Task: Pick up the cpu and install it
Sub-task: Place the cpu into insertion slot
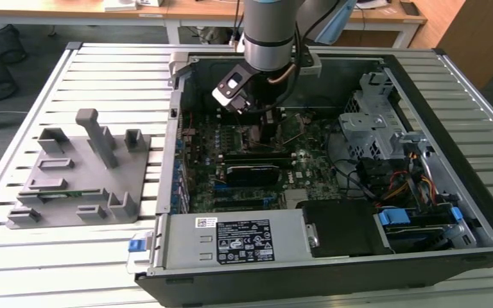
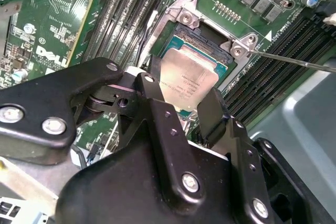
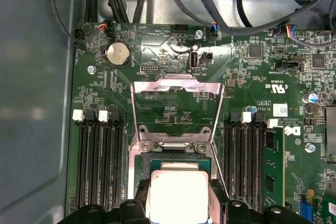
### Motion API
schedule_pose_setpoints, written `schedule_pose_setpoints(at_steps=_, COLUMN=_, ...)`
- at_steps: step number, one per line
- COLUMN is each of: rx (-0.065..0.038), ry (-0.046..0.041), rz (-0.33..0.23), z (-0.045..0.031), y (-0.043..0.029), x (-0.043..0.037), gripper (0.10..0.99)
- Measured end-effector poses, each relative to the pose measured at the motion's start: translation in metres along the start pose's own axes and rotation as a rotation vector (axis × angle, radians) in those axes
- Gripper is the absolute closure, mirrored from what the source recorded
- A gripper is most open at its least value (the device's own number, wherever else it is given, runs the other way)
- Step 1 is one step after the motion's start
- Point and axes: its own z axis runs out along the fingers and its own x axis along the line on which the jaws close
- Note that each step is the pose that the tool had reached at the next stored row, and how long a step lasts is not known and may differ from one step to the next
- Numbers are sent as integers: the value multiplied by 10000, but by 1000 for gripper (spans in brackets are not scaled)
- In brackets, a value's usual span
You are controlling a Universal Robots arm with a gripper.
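Exterior view: reaching down into the open case (image 1: 171, 147) with the gripper (image 1: 268, 131), low over the board (image 1: 315, 163).

Second wrist view: pinching the cpu (image 2: 186, 77) by two opposite edges between the black fingers (image 2: 212, 111). Holding it tilted, just over the open socket (image 2: 205, 38). Thin lever (image 2: 294, 59) sticking out sideways from the socket's corner.

First wrist view: clamped on the cpu (image 3: 177, 192) from both sides, right at the socket (image 3: 178, 157). Plate (image 3: 176, 86) flipped open just beyond.
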Motion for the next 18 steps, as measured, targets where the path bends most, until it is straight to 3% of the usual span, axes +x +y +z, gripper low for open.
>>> schedule_pose_setpoints(at_steps=18, rx=1, ry=-3, rz=55, z=122, y=-21, x=50, gripper=561)
